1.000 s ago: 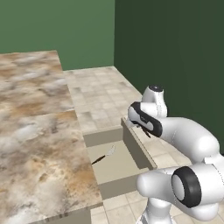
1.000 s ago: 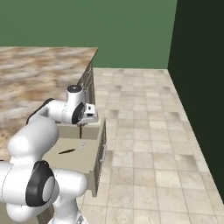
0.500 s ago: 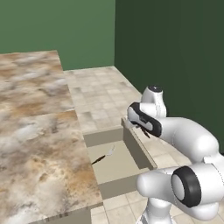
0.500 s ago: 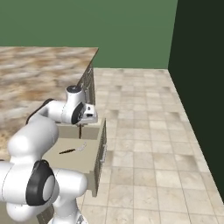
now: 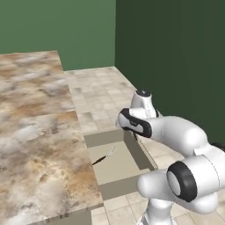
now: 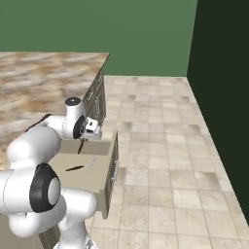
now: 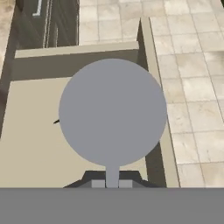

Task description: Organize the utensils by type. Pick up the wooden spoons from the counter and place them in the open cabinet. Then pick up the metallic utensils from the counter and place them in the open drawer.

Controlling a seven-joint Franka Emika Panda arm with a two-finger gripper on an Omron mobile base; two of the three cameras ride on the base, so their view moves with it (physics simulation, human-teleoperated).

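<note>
My gripper (image 6: pixel 85 137) hangs over the open drawer (image 6: pixel 111 165), shut on a metallic utensil (image 6: pixel 80 146) with a dark handle. In the hand view its round grey head (image 7: pixel 113 113) stands just past my gripper (image 7: pixel 112 183) and covers much of the drawer floor (image 7: pixel 35 144). A second metallic utensil (image 5: pixel 104 157), dark-handled with a small silvery head, lies flat in the drawer (image 5: pixel 118 169); it is also in the right base view (image 6: pixel 80 167), and its dark end (image 7: pixel 56 121) peeks out beside the round head. The marbled counter (image 5: pixel 35 132) runs beside the drawer.
Drawer fronts with grey bar handles (image 6: pixel 99 97) run under the counter (image 6: pixel 44 82) beyond the drawer. Tiled floor (image 6: pixel 165 146) spreads out from the drawer's front, bounded by green walls (image 5: pixel 167 52). The drawer's taupe rim (image 7: pixel 157 87) stands close to the held head.
</note>
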